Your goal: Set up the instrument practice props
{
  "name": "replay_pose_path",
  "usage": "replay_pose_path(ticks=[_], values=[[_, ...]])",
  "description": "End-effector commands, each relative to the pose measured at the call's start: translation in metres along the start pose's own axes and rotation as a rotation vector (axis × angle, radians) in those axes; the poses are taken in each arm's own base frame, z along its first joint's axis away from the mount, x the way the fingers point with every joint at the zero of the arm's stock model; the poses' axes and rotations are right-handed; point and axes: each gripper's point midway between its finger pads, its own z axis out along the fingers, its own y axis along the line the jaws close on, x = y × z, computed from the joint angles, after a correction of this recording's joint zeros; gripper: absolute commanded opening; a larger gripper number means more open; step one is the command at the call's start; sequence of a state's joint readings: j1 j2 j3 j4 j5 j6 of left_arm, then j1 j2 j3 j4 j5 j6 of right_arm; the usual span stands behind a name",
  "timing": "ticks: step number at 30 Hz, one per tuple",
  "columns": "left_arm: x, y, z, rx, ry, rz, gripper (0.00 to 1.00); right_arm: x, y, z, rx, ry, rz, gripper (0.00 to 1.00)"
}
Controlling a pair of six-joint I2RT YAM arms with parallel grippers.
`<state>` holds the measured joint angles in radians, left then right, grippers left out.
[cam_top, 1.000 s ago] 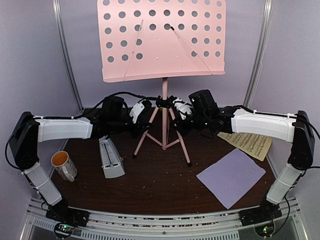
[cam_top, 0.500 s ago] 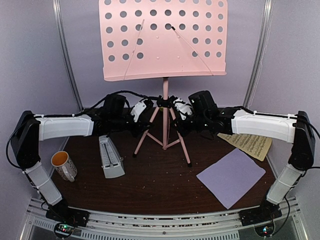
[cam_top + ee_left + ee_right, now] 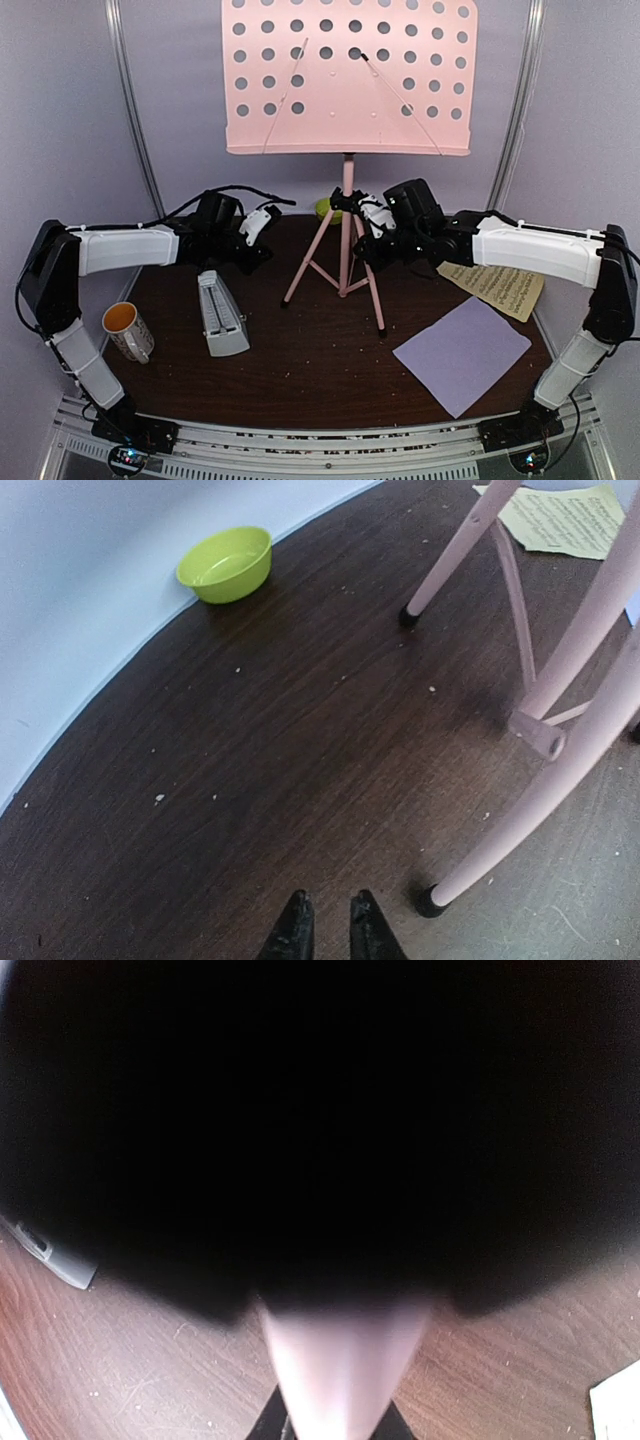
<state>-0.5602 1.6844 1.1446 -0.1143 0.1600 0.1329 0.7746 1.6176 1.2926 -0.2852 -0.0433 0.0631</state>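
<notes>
quick note from the arm side: my right gripper [image 3: 338,1422] was clamped on the pink music stand [image 3: 348,80], jaws pinched round the pole [image 3: 347,200] just under the dark hub, which is why the right wrist view was mostly black blur; i'd guess i held it low like that so the tall desk couldn't tip while the tripod sat on its three feet; the stand stood upright at the back middle of the table [image 3: 320,380]; my left gripper [image 3: 328,925] hung off to the left, tips only a sliver apart with nothing between them, well clear of the nearest leg; the lavender cloth [image 3: 462,352] and yellow page [image 3: 500,286] lay flat on the right, not on the desk yet; the metronome [image 3: 222,318] stood front-left, beside the mug [image 3: 125,330]; the lime bowl [image 3: 226,564] sat by the back wall, out of the way
</notes>
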Motion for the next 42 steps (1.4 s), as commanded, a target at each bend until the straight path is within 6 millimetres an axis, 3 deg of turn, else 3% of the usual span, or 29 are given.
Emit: replay_pose_path(ticks=[1, 7, 10, 16, 21, 23, 24, 31, 36, 39, 42], values=[[-0.005, 0.009, 0.006, -0.046, 0.014, 0.008, 0.15, 0.008, -0.008, -0.005, 0.051, 0.039, 0.013, 0.19], [-0.012, 0.009, -0.004, -0.051, -0.025, -0.001, 0.30, 0.003, -0.012, -0.008, 0.075, 0.026, 0.020, 0.29], [-0.014, 0.010, -0.013, -0.066, -0.042, 0.000, 0.42, -0.002, -0.013, -0.014, 0.077, 0.009, 0.025, 0.44], [-0.026, 0.014, -0.040, -0.116, -0.102, -0.006, 0.59, -0.028, -0.015, -0.041, 0.082, -0.067, 0.034, 0.69], [-0.033, 0.023, -0.063, -0.180, -0.138, -0.041, 0.73, -0.038, -0.014, -0.066, 0.067, -0.102, 0.048, 0.82], [-0.034, 0.029, -0.075, -0.229, -0.170, -0.070, 0.95, -0.033, -0.015, -0.074, 0.062, -0.103, 0.066, 0.92], [-0.034, 0.030, -0.082, -0.241, -0.185, -0.084, 0.97, -0.029, -0.014, -0.079, 0.057, -0.099, 0.075, 0.96], [-0.032, 0.033, -0.109, -0.278, -0.203, -0.209, 0.98, 0.046, -0.022, -0.108, 0.080, 0.041, 0.145, 1.00], [-0.025, 0.024, -0.116, -0.270, -0.197, -0.225, 0.98, 0.117, -0.026, -0.128, 0.097, 0.227, 0.229, 1.00], [-0.024, 0.011, -0.130, -0.294, -0.271, -0.187, 0.98, 0.156, -0.022, -0.135, 0.090, 0.315, 0.321, 0.98], [-0.018, -0.013, -0.131, -0.266, -0.271, -0.125, 0.98, 0.193, -0.021, -0.136, 0.097, 0.393, 0.401, 0.97]])
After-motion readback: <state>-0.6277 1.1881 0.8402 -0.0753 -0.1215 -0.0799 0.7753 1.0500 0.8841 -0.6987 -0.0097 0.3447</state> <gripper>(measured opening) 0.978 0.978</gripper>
